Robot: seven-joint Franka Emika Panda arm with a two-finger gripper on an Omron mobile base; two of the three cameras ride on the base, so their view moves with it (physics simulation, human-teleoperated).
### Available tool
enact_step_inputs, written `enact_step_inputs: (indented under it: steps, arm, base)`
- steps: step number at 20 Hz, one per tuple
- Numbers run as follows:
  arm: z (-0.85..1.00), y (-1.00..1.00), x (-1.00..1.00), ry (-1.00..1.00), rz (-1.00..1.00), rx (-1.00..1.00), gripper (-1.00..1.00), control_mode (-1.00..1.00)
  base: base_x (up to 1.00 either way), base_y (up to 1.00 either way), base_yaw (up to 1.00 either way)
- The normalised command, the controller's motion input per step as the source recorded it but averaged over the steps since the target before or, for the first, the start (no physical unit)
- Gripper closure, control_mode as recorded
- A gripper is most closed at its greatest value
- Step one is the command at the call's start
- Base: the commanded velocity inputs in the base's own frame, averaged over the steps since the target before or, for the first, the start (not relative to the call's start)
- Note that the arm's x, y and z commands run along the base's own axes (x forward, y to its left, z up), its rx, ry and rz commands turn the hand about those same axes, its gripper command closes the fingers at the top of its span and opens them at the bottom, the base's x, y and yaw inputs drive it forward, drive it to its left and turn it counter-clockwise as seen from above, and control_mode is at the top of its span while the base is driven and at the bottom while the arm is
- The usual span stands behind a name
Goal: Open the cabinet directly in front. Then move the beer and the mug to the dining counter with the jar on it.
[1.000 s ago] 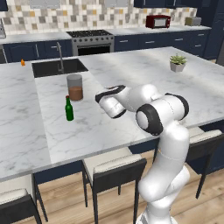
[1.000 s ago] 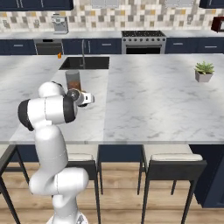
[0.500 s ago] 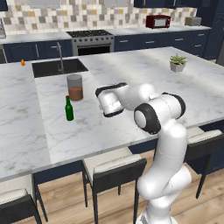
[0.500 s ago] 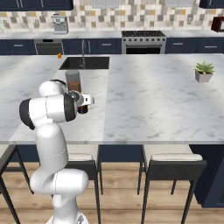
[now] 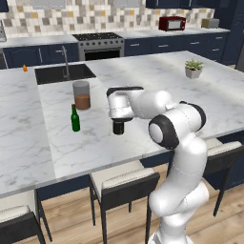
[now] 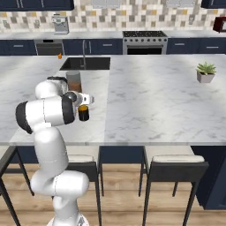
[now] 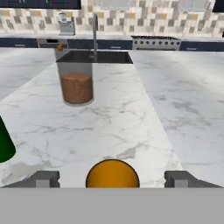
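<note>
The mug [image 5: 118, 127], black with an orange top, stands on the white marble dining counter [image 5: 157, 76]. My gripper [image 5: 118, 121] hangs straight over it, open, with its fingers wide on either side and clear of it. In the hand view the mug's orange top [image 7: 112, 173] sits midway between the fingertips [image 7: 43, 179] of the gripper [image 7: 112, 180]. The green beer [image 5: 75, 118] stands upright to the mug's left, and shows as a green edge [image 7: 4, 142] in the hand view. The jar [image 5: 82, 95] of brown contents stands behind it near the sink. The cabinet is out of view.
An inset sink [image 5: 64, 73] with a faucet lies behind the jar. A small potted plant [image 5: 193, 68] sits at the counter's far right. Stools [image 5: 124, 183] stand under the near edge. Stove [image 5: 100, 44] and red microwave [image 5: 172, 23] line the back wall.
The hand came down a little with the mug and set it on the counter. The jaws then opened wide and let it go.
</note>
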Motion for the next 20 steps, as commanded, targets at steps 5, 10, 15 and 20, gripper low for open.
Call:
enact_step_inputs:
  steps: [5, 10, 15, 20]
  arm:
    - [0.94, -0.62, -1.00, 0.04, -0.06, 0.03, -1.00, -1.00]
    - [0.69, -0.90, -1.00, 0.00, -0.01, 0.02, -1.00, -1.00]
    - [0.57, -0.98, -1.00, -0.06, 0.00, 0.05, -1.00, -1.00]
    - [0.06, -0.30, -0.57, -0.18, -0.04, 0.03, -1.00, -1.00]
  base:
    - [0.00, 0.00, 0.00]
    - [0.00, 0.00, 0.00]
    - [0.00, 0.00, 0.00]
    - [0.00, 0.00, 0.00]
